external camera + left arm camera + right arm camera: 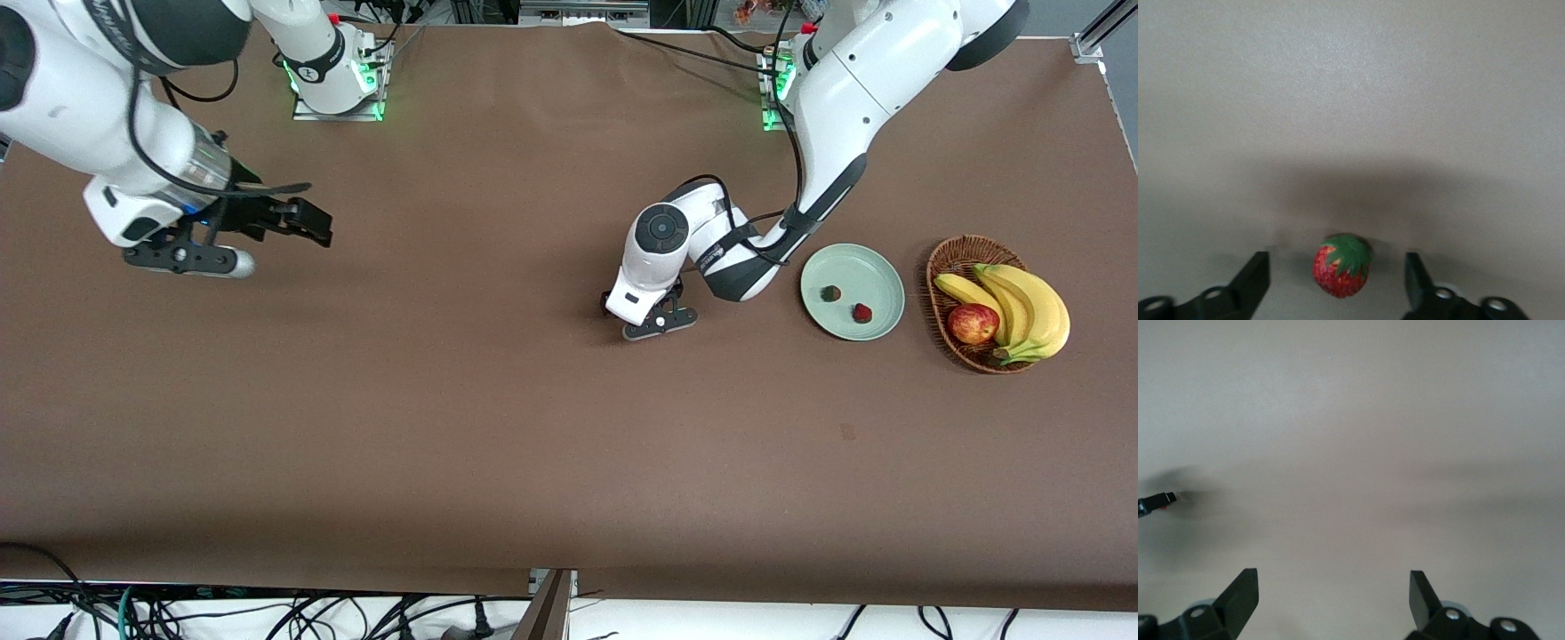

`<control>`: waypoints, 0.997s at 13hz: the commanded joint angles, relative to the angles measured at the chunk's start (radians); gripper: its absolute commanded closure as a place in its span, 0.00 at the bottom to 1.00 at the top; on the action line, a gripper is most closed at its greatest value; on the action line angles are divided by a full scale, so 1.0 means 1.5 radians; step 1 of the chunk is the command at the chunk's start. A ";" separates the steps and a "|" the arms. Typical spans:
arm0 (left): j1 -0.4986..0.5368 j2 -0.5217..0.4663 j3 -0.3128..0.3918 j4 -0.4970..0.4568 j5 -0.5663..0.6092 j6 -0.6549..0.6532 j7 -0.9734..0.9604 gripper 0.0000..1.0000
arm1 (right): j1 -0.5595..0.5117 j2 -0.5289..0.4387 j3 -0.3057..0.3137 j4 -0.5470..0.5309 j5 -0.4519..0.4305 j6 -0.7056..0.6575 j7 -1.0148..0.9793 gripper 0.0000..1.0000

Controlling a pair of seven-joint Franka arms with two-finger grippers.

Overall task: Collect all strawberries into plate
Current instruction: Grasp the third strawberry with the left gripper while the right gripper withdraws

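While the left gripper (1337, 280) sits low on the table (498, 427) at mid-frame in the front view, its jaws stand apart around a third strawberry (1341, 265), not yet touching it. That small round berry could squirt sideways if one finger lands first. Two strawberries (830, 293) (861, 313) lie in the one plate (876, 271). Upper left, the right gripper (1331, 603) waits open.

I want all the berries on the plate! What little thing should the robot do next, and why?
Probably close the left gripper on the strawberry. That berry sits on the table between its open fingers, untouched, while two strawberries already lie on the plate. The right gripper waits, open, at its end of the table.
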 commanded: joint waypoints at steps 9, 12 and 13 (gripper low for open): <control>0.036 -0.041 -0.012 0.017 -0.013 -0.098 0.007 0.75 | -0.060 -0.085 0.010 -0.039 -0.056 -0.087 -0.138 0.00; 0.202 -0.047 -0.128 0.007 -0.014 -0.212 0.090 0.75 | -0.059 -0.082 0.003 -0.031 -0.063 -0.084 -0.148 0.00; 0.267 -0.046 -0.168 0.000 -0.013 -0.246 0.130 0.75 | -0.059 -0.078 0.002 -0.019 -0.068 -0.088 -0.149 0.00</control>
